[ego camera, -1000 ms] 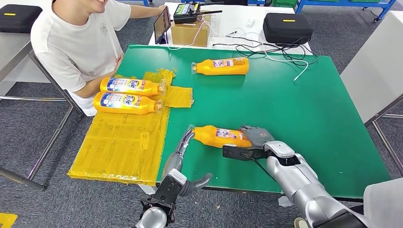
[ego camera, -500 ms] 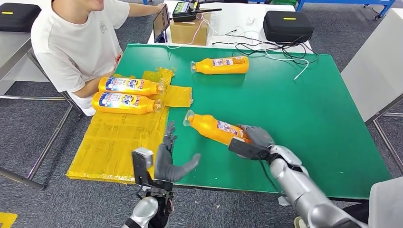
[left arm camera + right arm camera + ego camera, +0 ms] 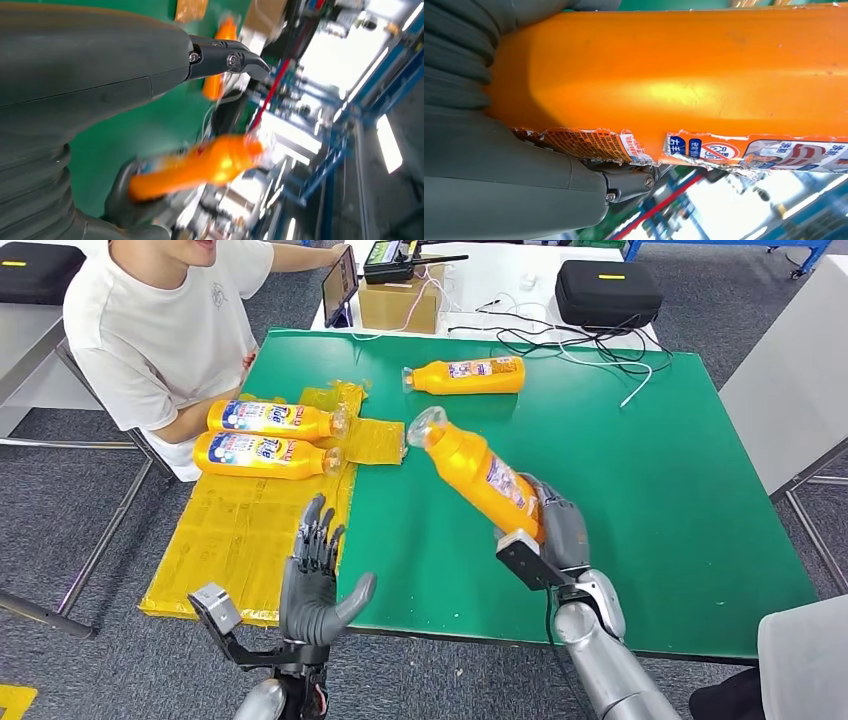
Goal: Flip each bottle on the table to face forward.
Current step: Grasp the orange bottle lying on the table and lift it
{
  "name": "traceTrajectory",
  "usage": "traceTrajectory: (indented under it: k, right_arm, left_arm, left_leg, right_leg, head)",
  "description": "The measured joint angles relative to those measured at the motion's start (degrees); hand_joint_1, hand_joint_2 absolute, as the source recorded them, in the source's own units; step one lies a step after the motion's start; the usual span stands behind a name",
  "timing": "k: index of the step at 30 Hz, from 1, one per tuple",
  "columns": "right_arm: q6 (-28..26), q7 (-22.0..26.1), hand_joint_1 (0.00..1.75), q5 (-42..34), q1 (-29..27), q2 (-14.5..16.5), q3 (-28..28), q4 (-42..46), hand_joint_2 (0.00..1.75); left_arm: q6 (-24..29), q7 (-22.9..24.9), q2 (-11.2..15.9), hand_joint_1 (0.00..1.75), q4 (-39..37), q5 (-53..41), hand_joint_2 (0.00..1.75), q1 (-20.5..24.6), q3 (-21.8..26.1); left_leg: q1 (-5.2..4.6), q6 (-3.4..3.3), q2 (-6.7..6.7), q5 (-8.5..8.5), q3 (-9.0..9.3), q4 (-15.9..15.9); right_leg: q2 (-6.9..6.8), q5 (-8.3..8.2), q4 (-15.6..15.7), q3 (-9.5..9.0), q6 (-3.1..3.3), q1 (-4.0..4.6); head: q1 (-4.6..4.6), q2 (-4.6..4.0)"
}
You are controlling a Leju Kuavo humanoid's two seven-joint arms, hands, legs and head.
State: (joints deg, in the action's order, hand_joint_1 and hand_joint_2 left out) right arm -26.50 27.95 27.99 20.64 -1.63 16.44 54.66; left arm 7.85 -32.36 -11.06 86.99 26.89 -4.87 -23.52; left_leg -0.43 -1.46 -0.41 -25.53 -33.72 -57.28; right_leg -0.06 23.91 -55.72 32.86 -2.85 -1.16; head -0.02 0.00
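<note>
The right robot hand (image 3: 553,528) grips the bottle (image 3: 480,473) by its base, lifted off the desk (image 3: 640,480), long axis slanting up and away, cap toward the far left. The left robot hand (image 3: 312,585) hovers spread and empty, just left of it.

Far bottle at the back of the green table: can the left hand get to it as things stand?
Probably not easily. The left hand is open near the table's front edge, and the far bottle lies across the green table at its back. The bottle raised in the right hand sits roughly between them.
</note>
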Motion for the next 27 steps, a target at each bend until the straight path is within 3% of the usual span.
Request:
traceTrajectory:
  k: [6, 11, 16, 23, 27]
  right_arm:
    - [7.0, 2.7, 1.75, -1.2, -2.3, 1.7, 1.3, 3.0, 1.75]
    - [15.8, 8.0, 1.75, -1.9, -4.5, 4.4, 9.1, 6.1, 1.75]
    - [17.4, 11.2, 1.75, -3.9, -6.1, 5.9, 17.7, 8.2, 1.75]
    - [17.9, 11.1, 1.75, -5.6, -5.6, 5.8, 20.8, 9.0, 1.75]
    - [19.8, 10.9, 1.75, -6.1, -4.4, 5.5, 21.8, 9.0, 1.75]
  left_arm:
    - [-4.3, 1.2, 1.5, 0.00, -0.3, 1.5, 1.75, -0.7, -1.5]
    - [-9.1, 1.7, 1.6, 0.00, -1.5, 3.6, 1.75, 0.4, -2.4]
    - [-9.9, 1.4, 1.5, 0.00, -2.1, 4.4, 1.75, 1.3, -2.4]
    - [-10.3, -0.9, 1.5, 0.03, -2.1, 4.1, 1.75, 1.4, -2.2]
    - [-12.1, -2.6, 1.5, 1.66, -2.1, 4.2, 1.75, 1.3, -1.7]
  left_leg:
    - [0.04, 0.01, 0.01, 0.01, -0.01, 0.0]
    - [0.05, 0.02, 0.09, 0.00, -0.02, 0.0]
    - [0.06, 0.03, 0.07, 0.00, -0.04, 0.0]
    - [0.00, 0.02, 0.07, 0.01, -0.03, 0.0]
    - [0.01, 0.02, 0.09, 0.01, -0.02, 0.0]
  right_leg:
    - [0.00, 0.00, 0.0, 0.02, 0.00, 0.03]
    - [0.02, 0.01, 0.0, 0.09, 0.01, 0.04]
    - [0.02, 0.03, 0.0, 0.09, 0.03, 0.04]
    - [0.02, 0.00, 0.0, 0.07, 0.02, -0.01]
    - [0.02, 0.00, 0.0, 0.08, 0.02, 0.00]
  head:
    - [0.02, 0.01]
    - [0.00, 0.00]
    - [0.02, 0.01]
    - [0.02, 0.02]
    - [0.01, 0.01]
